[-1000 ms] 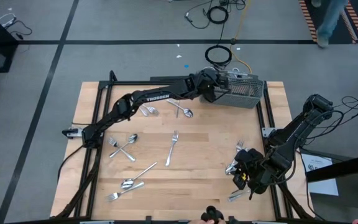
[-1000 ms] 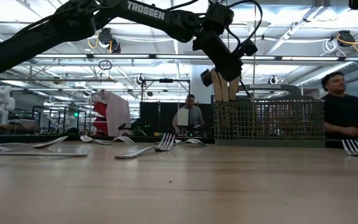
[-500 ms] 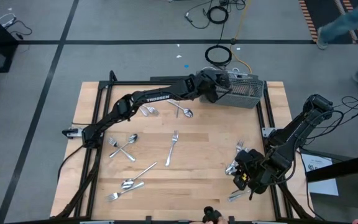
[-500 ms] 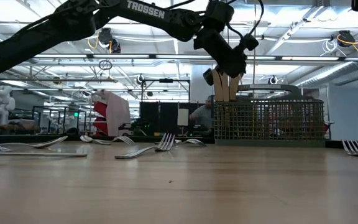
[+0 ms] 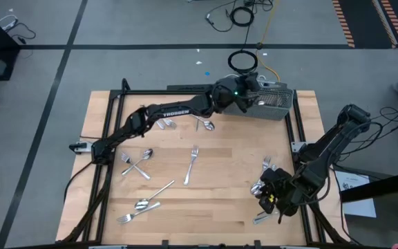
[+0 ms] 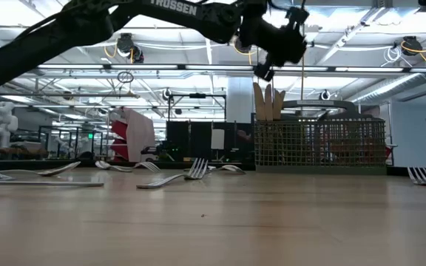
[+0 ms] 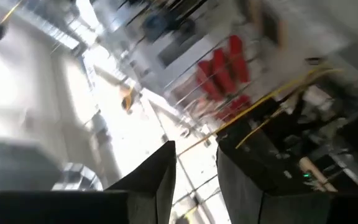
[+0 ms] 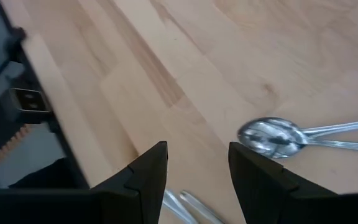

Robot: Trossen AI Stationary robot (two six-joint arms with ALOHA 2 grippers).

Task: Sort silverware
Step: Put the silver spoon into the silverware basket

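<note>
From where I stand, the left gripper [image 5: 244, 93] hangs over the grey mesh caddy [image 5: 273, 102] in the upper middle of the high view, its fingers [image 7: 160, 177] parted with nothing between them. It looks like a drop-off step: a piece has probably just gone in. The rest of the silverware [image 5: 192, 164] lies scattered over the wooden table [image 5: 226, 200], with forks and spoons at centre and lower left and a small heap at lower right. The right gripper [image 5: 273, 196] waits low over that heap, jaws partly apart and empty, a spoon [image 8: 272, 136] just beyond them. The next move calls for the left arm to swing back toward the nearest loose pieces, centre itself on one handle and close on it.
</note>
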